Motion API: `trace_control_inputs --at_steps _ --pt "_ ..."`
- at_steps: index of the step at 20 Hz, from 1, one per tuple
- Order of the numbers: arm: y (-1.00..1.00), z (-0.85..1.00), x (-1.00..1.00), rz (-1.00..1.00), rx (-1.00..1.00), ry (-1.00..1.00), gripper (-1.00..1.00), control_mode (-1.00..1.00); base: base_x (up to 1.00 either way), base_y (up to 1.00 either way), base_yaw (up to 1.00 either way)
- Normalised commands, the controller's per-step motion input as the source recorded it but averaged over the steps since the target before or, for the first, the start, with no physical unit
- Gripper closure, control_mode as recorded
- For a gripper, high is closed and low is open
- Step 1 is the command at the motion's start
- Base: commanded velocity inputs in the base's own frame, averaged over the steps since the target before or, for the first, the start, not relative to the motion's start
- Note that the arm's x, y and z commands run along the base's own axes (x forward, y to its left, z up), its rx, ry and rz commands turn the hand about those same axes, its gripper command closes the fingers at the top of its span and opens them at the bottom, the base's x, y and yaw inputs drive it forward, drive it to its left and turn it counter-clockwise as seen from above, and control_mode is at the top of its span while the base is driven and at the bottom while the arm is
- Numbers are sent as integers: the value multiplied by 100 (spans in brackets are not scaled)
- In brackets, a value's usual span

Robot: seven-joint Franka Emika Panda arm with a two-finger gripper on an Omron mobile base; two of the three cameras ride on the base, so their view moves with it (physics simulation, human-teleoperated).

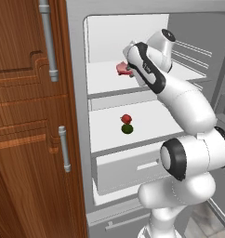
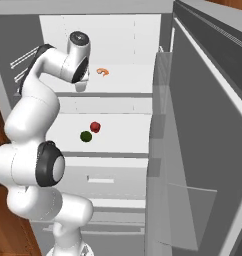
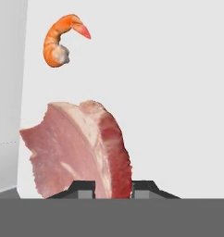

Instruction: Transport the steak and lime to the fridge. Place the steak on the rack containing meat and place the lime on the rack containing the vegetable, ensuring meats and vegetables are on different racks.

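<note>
My gripper (image 3: 113,187) is shut on the steak (image 3: 79,150), a pink-red slab with pale fat streaks that stands on edge between the fingertips over the fridge's upper white shelf (image 1: 105,79). In the left base view the steak (image 1: 122,69) peeks out beside my wrist. The meat, a small orange curved piece (image 3: 62,39), lies further back on that same shelf (image 2: 128,80), also seen as the orange piece (image 2: 103,72). On the lower shelf (image 1: 105,130) the dark green lime (image 1: 127,129) sits close to the red vegetable (image 1: 126,119); the lime (image 2: 85,136) and vegetable (image 2: 95,126) show again from the right.
A wood-panelled cabinet (image 1: 30,121) with grey bar handles (image 1: 64,148) stands shut at left. A white drawer (image 1: 128,169) sits under the lower shelf. The grey inner door with bins (image 2: 203,150) stands at right.
</note>
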Motion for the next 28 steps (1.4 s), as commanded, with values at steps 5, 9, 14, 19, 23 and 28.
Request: trace_control_inputs --at_steps 5,9,14,19,23,28 --pt "0 -11 24 0 0 0 100 -100 0 0 0" --pt "2 -22 28 0 0 0 100 -100 0 0 0" --pt "7 -18 10 0 0 0 -100 -100 0 0 0" --pt "0 0 0 0 0 0 -100 -100 0 0 0" --pt "1 0 -6 0 0 -1 -100 -100 0 0 0" --pt "0 0 -58 0 1 -16 -100 -100 0 0 0"
